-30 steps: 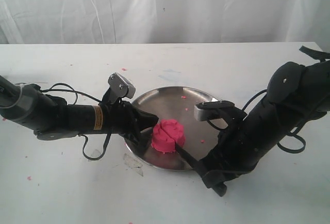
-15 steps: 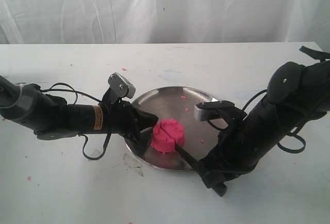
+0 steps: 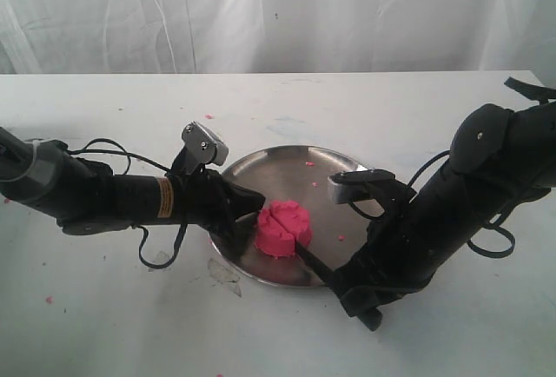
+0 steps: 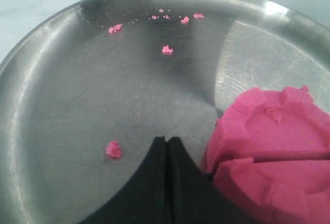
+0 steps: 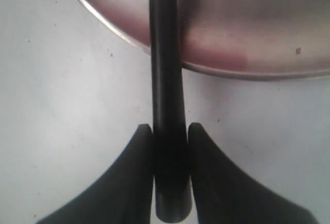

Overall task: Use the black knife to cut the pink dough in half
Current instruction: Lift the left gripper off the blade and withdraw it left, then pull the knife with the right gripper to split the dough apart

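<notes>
Right wrist view: right claw [image 5: 169, 130] clamps black knife [image 5: 165, 53] handle; left wrist view: left claw [image 4: 167, 141], tips together, empty, likely steadies pink dough [image 4: 268, 136] for cut.

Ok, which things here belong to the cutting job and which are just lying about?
Job: pink dough; black knife; right gripper, jaws clamping it; left gripper, jaws shut beside the dough; steel plate underneath.
Lying about: pink crumbs on plate and table.
</notes>
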{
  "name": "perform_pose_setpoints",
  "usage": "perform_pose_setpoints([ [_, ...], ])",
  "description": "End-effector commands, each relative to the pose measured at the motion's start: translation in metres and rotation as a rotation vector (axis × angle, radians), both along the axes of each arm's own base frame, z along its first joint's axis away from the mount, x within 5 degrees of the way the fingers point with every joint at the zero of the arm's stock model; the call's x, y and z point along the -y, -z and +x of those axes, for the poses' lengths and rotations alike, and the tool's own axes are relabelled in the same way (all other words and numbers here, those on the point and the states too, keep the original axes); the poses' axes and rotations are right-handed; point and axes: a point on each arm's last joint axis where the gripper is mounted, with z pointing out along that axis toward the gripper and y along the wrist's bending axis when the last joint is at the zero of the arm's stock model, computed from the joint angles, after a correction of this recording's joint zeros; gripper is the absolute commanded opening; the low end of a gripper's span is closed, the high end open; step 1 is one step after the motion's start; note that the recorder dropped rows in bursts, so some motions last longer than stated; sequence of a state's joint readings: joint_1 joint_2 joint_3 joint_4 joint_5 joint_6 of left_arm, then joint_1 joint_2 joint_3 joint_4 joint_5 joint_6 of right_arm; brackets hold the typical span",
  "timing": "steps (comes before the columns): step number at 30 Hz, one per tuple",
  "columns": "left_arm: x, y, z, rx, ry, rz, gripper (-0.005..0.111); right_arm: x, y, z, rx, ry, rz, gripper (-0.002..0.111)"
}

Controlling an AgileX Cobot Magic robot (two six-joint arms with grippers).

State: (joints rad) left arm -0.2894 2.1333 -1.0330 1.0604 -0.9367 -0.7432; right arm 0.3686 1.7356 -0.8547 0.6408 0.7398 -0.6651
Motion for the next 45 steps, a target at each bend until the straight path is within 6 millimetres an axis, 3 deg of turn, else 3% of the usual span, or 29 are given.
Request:
perform_pose_setpoints([
  [1,-0.003,-0.015,0.000,0.056,-0.004,0.065,0.000,0.000,0.000,0.001,0.005,0.006,-0.003,0.000],
  [8,-0.033,-0.106,0.007,0.312,-0.122,0.004,0.000,0.000,0.000,0.002,0.007,0.007,-0.003,0.000],
  [12,-0.048,-0.152,-0.003,0.391,-0.147,-0.034,0.000,0.000,0.000,0.002,0.008,0.007,-0.003,0.000],
  [15,-0.054,-0.175,-0.015,0.355,-0.146,-0.078,0.000,0.000,0.000,0.002,0.004,0.014,-0.003,0.000],
  [18,-0.055,-0.182,-0.031,0.264,-0.072,-0.034,0.000,0.000,0.000,0.002,0.004,0.015,-0.002,0.000],
  [22,-0.056,-0.174,-0.042,0.162,0.013,0.086,0.000,0.000,0.000,0.002,0.003,0.016,-0.001,0.000],
  [25,-0.059,-0.163,-0.045,-0.010,-0.103,0.004,0.000,0.000,0.000,0.002,0.005,0.017,-0.001,0.000],
  [30,-0.074,-0.151,-0.042,-0.048,-0.309,0.061,0.000,0.000,0.000,0.002,0.005,0.017,-0.002,0.000],
  [35,-0.100,-0.170,-0.054,0.041,-0.587,0.117,0.000,0.000,0.000,0.002,0.005,0.017,-0.002,0.000],
  [36,-0.107,-0.177,-0.060,0.073,-0.640,0.131,0.000,0.000,0.000,0.002,0.005,0.017,-0.002,0.000],
  [38,-0.138,-0.192,-0.083,0.188,-0.912,0.228,0.000,0.000,0.000,0.002,0.005,0.017,-0.002,0.000],
  [39,-0.161,-0.200,-0.104,0.267,-1.114,0.312,0.000,0.000,0.000,0.002,0.007,0.018,-0.002,0.000],
  [41,-0.184,-0.204,-0.132,0.334,-1.324,0.416,0.000,0.000,0.000,0.002,0.005,0.022,-0.002,0.000],
  [43,-0.194,-0.208,-0.153,0.375,-1.421,0.429,0.000,0.000,0.000,0.003,0.011,0.026,-0.003,0.000],
  [45,-0.186,-0.218,-0.164,0.402,-1.325,0.319,0.000,0.000,0.000,0.003,0.017,0.026,-0.005,0.000],
])
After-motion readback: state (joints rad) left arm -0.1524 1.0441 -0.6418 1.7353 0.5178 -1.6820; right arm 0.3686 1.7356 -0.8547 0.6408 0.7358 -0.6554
